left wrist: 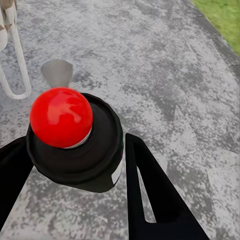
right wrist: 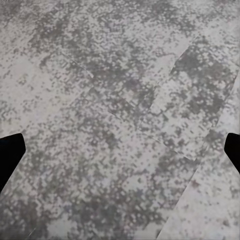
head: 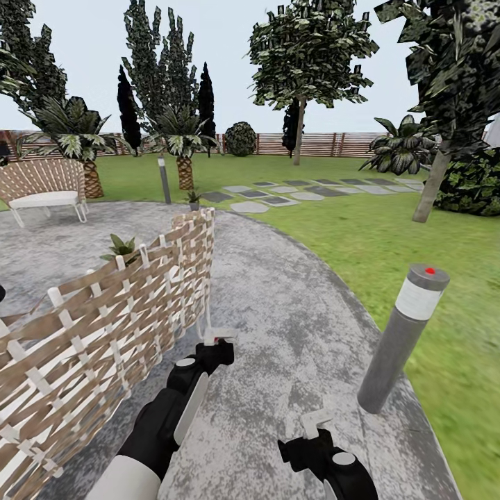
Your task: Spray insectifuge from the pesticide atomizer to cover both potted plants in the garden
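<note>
Left gripper (left wrist: 75,165) clamped on one atomizer (left wrist: 75,140); right gripper (right wrist: 120,150) spread wide, nothing held. Two plants at 11 o'clock: one (head: 122,248) behind the chair (head: 104,326), one (head: 194,199) further out.

A garden: lawn (head: 389,243), round paved patio (head: 292,305), slatted fence (head: 326,144), trees.

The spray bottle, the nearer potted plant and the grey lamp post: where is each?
pesticide atomizer (left wrist: 62,117), left wrist view, on its red dot.
potted plant (head: 122,248), head view, on its leaves above the woven chair back.
lamp post (head: 399,344), head view, on its grey shaft.
</note>
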